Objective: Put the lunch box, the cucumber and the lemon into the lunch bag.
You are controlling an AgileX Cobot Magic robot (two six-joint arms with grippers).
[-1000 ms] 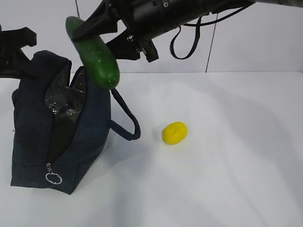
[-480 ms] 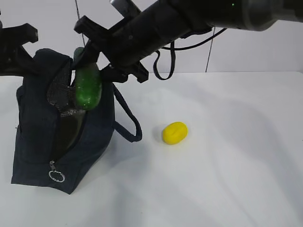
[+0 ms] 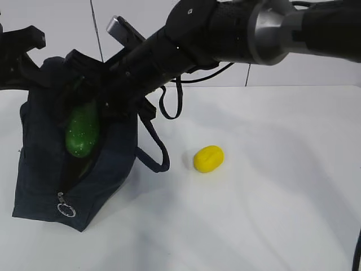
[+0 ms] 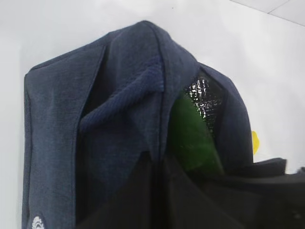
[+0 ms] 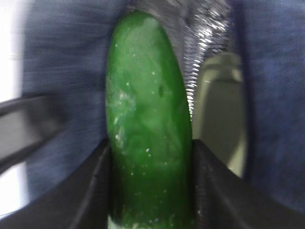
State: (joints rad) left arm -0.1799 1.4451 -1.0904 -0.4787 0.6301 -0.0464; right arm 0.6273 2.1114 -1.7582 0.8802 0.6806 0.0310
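My right gripper (image 3: 92, 97) is shut on the dark green cucumber (image 3: 83, 132) and holds it upright in the open top of the navy lunch bag (image 3: 39, 164). In the right wrist view the fingers (image 5: 212, 191) clamp the cucumber (image 5: 147, 143) from both sides, with the silvery lining behind it. A pale green surface (image 5: 221, 109) inside the bag looks like the lunch box lid. My left gripper (image 3: 25, 68) holds the bag's top rim at the far left; its dark fingers (image 4: 190, 200) close on the fabric. The yellow lemon (image 3: 208, 158) lies on the table right of the bag.
The bag's loop handle (image 3: 155, 147) hangs out to the right toward the lemon. The silver zipper pull (image 3: 64, 210) hangs at the bag's front bottom corner. White table (image 3: 271, 197) stretches to the right and front. A wall stands behind.
My right gripper has moved down and left with the cucumber, from above the bag's rim into its opening. The bag's top has been pushed slightly. The lemon has not moved.
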